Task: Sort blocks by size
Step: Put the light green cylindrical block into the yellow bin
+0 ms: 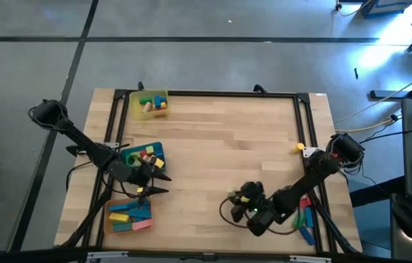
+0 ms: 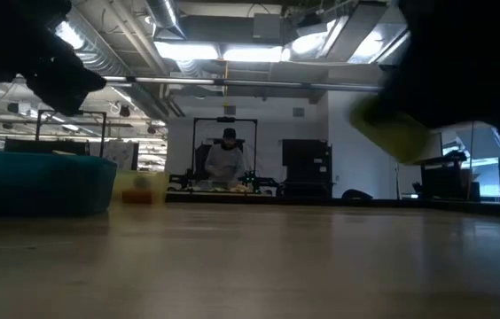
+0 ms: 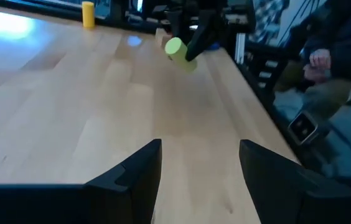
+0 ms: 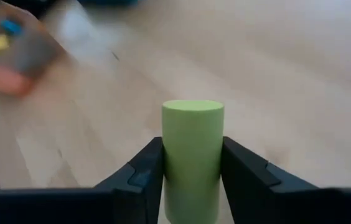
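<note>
While clamped: green cylinder (image 4: 192,155), right fingers (image 4: 250,171).

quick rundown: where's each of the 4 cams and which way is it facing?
High: overhead, straight down on the table; both arms show.
Low: table height, level toward the room; dark arm parts hang at the top corners.
Left wrist: looks across the table past its open left claw.
Right wrist: looks down past the right claw, shut on the green cylinder.
Shared: left wrist also sees that cylinder; high shows the right claw.
</note>
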Motion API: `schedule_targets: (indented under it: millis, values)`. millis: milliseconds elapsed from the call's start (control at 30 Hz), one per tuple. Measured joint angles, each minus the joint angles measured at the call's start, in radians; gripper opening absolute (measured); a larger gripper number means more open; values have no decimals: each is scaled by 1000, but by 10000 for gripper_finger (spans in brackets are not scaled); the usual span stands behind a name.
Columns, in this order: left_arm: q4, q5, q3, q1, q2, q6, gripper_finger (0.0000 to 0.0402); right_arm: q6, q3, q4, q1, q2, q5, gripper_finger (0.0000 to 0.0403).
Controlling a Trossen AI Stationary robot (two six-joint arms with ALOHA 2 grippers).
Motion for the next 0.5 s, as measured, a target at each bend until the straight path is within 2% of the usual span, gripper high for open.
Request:
schedule_targets:
  millis: [167,333,500]
  values:
    - [41,0,0,0,0,-33,198,-366,0,229,-90,-2,36,135]
    - [88,1,0,1,0,-33,203,-662,0,458,-185,-2,-34,136]
    - [84,2,0,36,0,-74,243,-906,1,759,-251,39,-114,137]
